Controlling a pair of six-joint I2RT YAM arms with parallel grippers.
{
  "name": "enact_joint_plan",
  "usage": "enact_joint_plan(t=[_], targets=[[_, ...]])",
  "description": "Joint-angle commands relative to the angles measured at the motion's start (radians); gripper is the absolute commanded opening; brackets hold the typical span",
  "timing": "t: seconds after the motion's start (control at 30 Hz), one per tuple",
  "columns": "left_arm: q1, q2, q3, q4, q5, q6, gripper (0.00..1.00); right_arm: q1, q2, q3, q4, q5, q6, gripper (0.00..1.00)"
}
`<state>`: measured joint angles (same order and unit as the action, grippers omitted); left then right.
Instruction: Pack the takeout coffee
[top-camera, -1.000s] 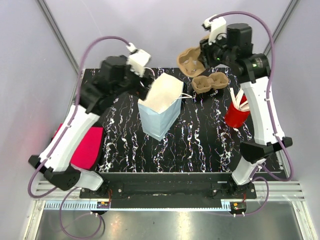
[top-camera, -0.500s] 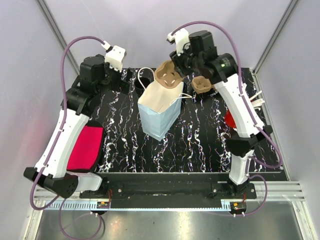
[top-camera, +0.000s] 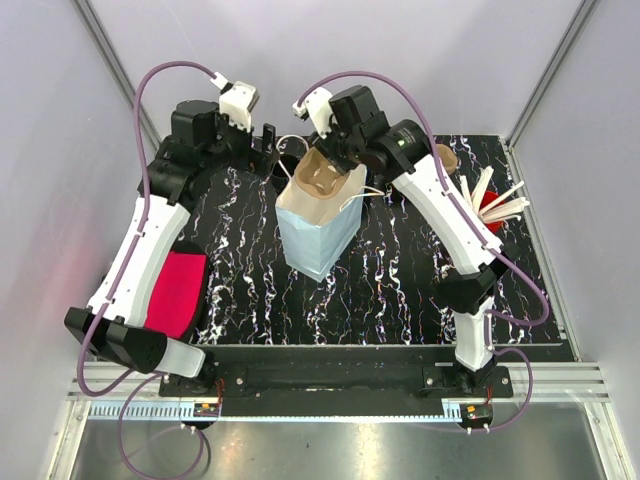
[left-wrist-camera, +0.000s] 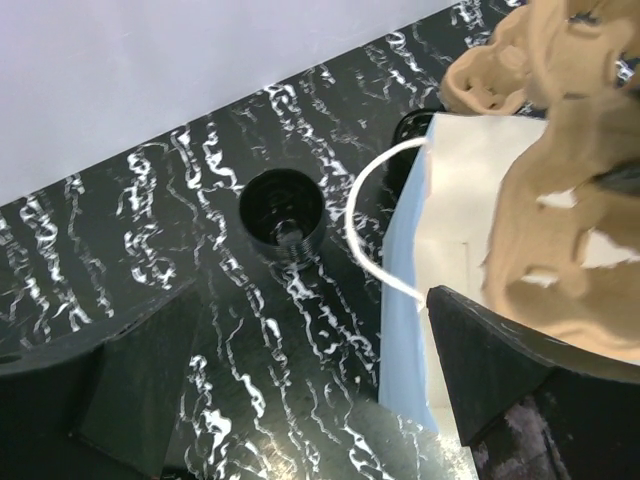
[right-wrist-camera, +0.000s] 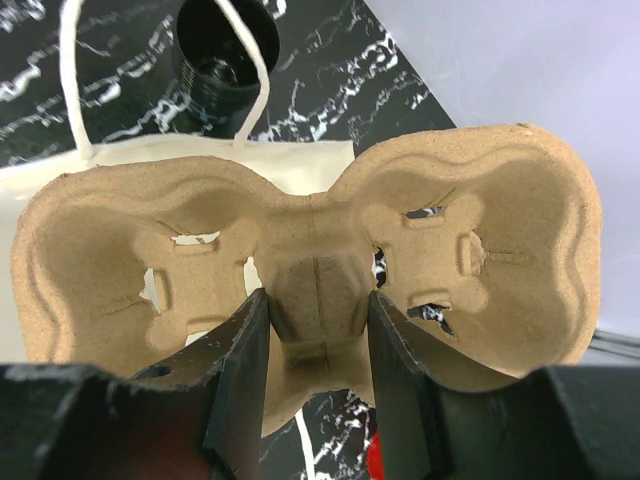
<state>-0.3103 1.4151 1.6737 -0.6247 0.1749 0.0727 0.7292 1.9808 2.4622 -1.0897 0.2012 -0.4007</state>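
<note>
One cup carrier (right-wrist-camera: 480, 260) over the paper bag (top-camera: 315, 235), pinched in right claw (right-wrist-camera: 318, 330), left claw (left-wrist-camera: 315, 370) spread wide, empty

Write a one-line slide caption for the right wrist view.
Jaws clamp the centre of a two-cup pulp carrier over the open paper bag, a black cup standing beyond on the marbled table.
</note>
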Motion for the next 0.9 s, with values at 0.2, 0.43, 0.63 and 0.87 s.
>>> enact_joint_plan(t=[0.2,0.43,0.63,0.87], targets=[[0.005,0.053,0.04,0.108,0.067,-0.053,0.99,0.075,-0.04,-0.138,0.086,0.119,-0.056,0.44],[0.007,0.067,0.017,0.141,0.066,-0.067,0.9,0.105,-0.103,-0.301,0.203,0.141,-0.079,0.44],[0.007,0.081,0.012,0.148,0.075,-0.07,0.73,0.127,-0.142,-0.385,0.264,0.149,-0.092,0.44],[0.007,0.094,0.011,0.148,0.078,-0.096,0.59,0.151,-0.178,-0.451,0.323,0.176,-0.118,0.44]])
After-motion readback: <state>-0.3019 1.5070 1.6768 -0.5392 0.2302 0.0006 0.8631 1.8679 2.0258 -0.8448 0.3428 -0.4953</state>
